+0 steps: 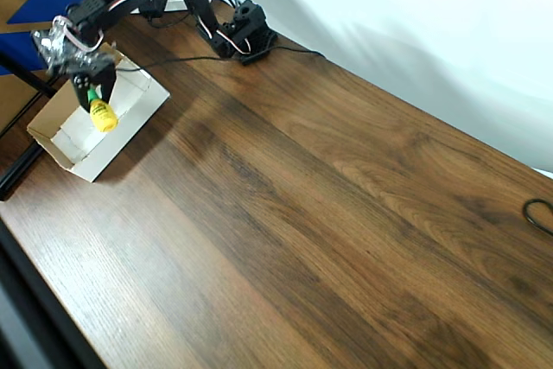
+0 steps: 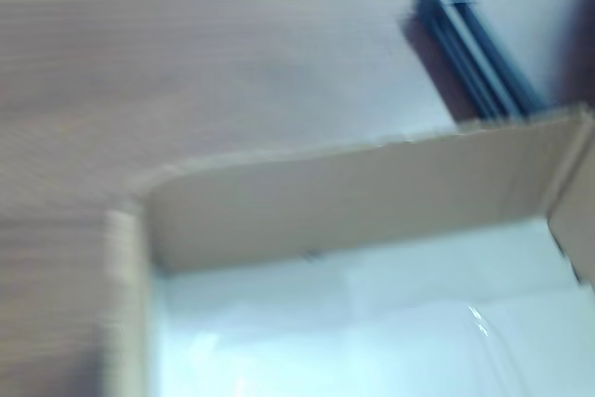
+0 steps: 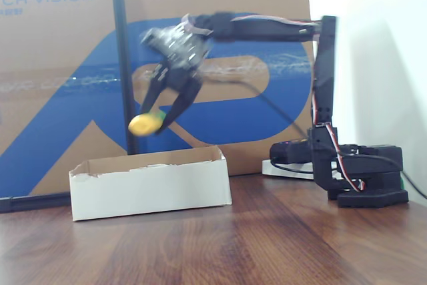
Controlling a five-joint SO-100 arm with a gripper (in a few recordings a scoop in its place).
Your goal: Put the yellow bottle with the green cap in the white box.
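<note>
The small yellow bottle (image 1: 104,117) hangs over the white box (image 1: 97,162), its green cap (image 1: 93,98) pinched between the dark fingers of my gripper (image 1: 95,97). In the fixed view the bottle (image 3: 145,123) is blurred and sits at the tips of the gripper (image 3: 155,119), a short way above the box's rim (image 3: 150,185). The wrist view looks down into the box's tan inner wall (image 2: 353,202) and white floor.
A large brown-and-blue cardboard sheet (image 3: 67,65) and a black upright pole (image 3: 119,58) stand behind the box. The arm's base (image 1: 246,36) sits at the table's far edge. A black cable loop (image 1: 540,213) lies at the right edge. Bare wood stretches across the middle.
</note>
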